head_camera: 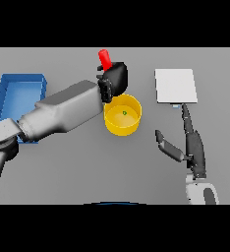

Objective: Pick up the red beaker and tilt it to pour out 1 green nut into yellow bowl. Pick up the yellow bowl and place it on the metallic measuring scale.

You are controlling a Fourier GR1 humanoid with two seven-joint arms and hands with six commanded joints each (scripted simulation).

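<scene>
behind the yellow bowl (122, 118) the red beaker (105, 58) is held in the curled left robot hand (114, 78); the right robot hand (178, 147) rests with fingers straight. one green nut (125, 113) lies inside the bowl, which is judged light and rigid, best gripped at the rim before transfer to the scale (175, 85).

Boxy grey-white arms — dark left hand (114, 78), right hand (183, 142).

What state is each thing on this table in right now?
Red beaker: lifted, held in the left hand.
Yellow bowl: upright on the table, one green nut inside.
Metallic measuring scale: nothing on it.
Blue tray: on the table.
Right hand: open, holding nothing.
</scene>
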